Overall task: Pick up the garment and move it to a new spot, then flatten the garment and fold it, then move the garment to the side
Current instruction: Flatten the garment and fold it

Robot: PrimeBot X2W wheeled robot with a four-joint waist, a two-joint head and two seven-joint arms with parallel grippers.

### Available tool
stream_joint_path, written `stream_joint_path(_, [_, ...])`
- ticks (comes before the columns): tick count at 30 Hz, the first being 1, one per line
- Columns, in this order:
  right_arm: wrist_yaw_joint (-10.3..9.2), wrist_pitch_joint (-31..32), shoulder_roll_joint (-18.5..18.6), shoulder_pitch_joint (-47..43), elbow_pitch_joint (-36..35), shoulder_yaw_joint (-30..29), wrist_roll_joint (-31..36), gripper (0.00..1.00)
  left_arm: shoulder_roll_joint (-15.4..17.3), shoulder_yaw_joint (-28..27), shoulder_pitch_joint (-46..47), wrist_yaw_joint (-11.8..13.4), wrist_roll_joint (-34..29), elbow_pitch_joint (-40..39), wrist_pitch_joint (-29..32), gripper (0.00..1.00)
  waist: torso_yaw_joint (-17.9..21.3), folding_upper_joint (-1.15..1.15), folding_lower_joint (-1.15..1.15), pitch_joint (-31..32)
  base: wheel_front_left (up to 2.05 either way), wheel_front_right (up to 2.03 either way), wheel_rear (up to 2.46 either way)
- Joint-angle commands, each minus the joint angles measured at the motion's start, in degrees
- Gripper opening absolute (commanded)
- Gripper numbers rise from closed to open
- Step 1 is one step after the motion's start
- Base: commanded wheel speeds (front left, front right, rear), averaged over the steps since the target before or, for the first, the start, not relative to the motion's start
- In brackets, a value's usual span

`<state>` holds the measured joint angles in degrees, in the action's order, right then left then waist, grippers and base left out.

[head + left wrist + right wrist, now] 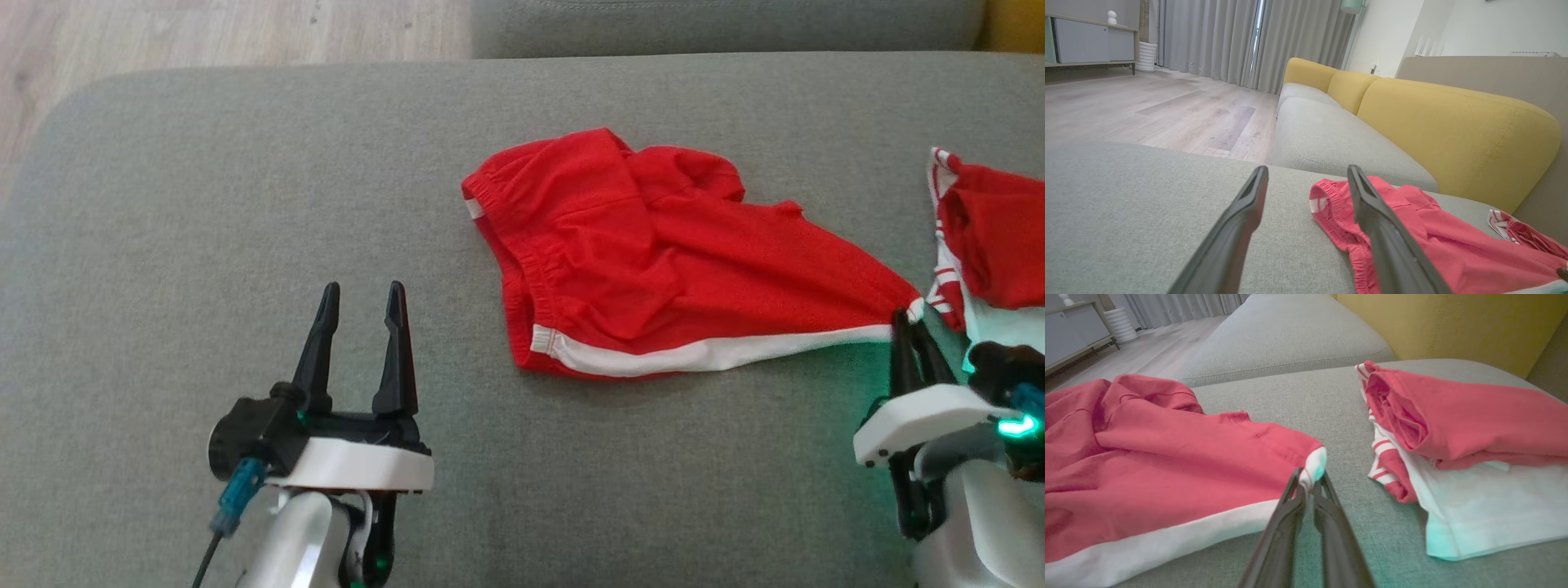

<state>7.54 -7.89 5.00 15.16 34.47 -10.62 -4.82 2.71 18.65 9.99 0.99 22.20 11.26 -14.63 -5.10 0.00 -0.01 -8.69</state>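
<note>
red shorts [653, 261] lie rumpled on a grey sofa [204, 204], the right hand [908, 320] pinching their white-trimmed corner [1316, 463], the left hand [363, 294] spread nearby. light and limp, they will likely sag when lifted; the elastic waistband [535, 269] looks a firmer second hold.

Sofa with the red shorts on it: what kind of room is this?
Probably a living room in a home: there is a grey and yellow sofa, long grey curtains and a wooden floor.
</note>
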Motion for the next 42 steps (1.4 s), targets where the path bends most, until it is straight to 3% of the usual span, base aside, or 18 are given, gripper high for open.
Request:
stream_joint_path(1, [-0.05,0.24,-0.32,0.3,-3.53,0.45,0.87,1.0,0.17,-1.98,0.43,-0.29,-0.38,-1.73,-0.37,1.0,0.39,0.0,0.01,0.27,0.0,0.0,0.0])
stream_joint_path(13, [-0.05,-4.53,-1.72,-4.68,-17.06,9.09,0.61,1.0,0.17,-2.17,-0.92,-1.54,-0.31,-2.52,-0.37,1.0,2.09,0.0,0.01,2.42,0.0,0.0,0.0])
stream_joint_path(22, [-0.05,-6.08,-2.03,-8.14,-18.06,9.31,-1.5,1.0,0.17,0.57,-1.8,-3.96,0.39,-0.55,-0.37,1.0,3.38,0.0,0.01,3.02,0.0,0.0,0.0])
stream_joint_path(30, [-0.05,-6.15,-2.09,-7.29,-18.26,9.54,-1.22,1.0,0.17,8.92,2.53,-7.44,0.99,8.09,1.63,1.0,5.07,0.0,0.01,1.39,0.0,0.0,0.0])
stream_joint_path(42, [-0.05,-6.41,-2.11,-5.75,-17.81,10.09,-1.66,1.0,0.39,11.97,10.33,-7.0,-0.9,18.9,4.72,1.0,8.17,0.0,0.01,-1.14,0.0,0.0,0.0])
